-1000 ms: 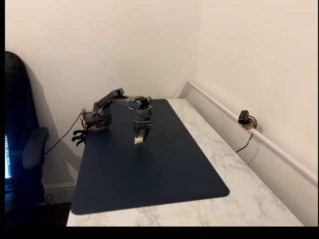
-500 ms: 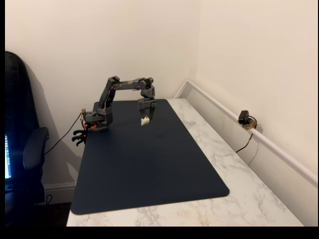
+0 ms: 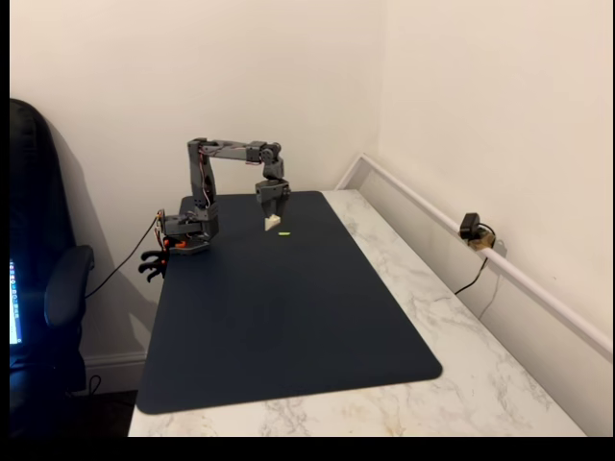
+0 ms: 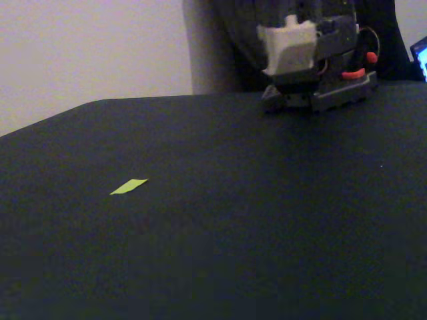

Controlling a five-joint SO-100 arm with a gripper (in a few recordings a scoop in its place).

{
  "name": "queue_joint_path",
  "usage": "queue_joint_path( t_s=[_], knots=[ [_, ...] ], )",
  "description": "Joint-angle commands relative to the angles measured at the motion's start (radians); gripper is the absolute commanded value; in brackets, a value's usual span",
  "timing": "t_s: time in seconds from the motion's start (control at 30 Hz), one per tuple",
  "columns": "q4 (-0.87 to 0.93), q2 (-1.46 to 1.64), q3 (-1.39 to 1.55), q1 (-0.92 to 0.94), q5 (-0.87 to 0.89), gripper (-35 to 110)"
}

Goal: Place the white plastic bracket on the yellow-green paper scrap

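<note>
Since a second ago the arm has lifted and drawn back toward the far edge of the bench: its upper link now stands upright over the base and the forearm runs level, where before it was folded low over the mat. The gripper (image 3: 273,217) has travelled with it, from out over the mat's far half to a spot near the mat's far edge, and hangs pointing down, clear of the surface. It is clenched on the white plastic bracket (image 3: 272,223), which shows as a pale wedge at the fingertips in the high fixed view. In the low fixed view the white plastic bracket (image 4: 288,44) is seen up close, blocky and off-white with a small nub on top, in the air in front of the arm's grey base (image 4: 320,93).

The yellow-green paper scrap (image 3: 284,233) lies flat on the dark blue mat (image 3: 288,317) near the mat's far edge, just beside and a little nearer the camera than the point under the gripper; the bracket is above it and not touching it. In the low view the yellow-green paper scrap (image 4: 129,187) is a thin slanted sliver alone on the dark mat (image 4: 267,233).

The mat covers the left part of the white marbled bench (image 3: 461,355). A small dark device (image 3: 473,229) with a cable sits on the wall ledge along the bench's right edge, and a dark chair (image 3: 43,288) stands off the left edge.
</note>
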Motion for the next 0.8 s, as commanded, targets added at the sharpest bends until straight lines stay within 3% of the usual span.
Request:
queue_joint_path(
  t_s=[0.0, 0.43, 0.77],
  knots=[
    [-0.008, 0.12, 0.074, 0.041, 0.051, 0],
    [-0.009, 0.16, 0.163, 0.365, 0.061, 0],
    [-0.075, 0.005, 0.135, 0.476, 0.041, 0]
  ],
)
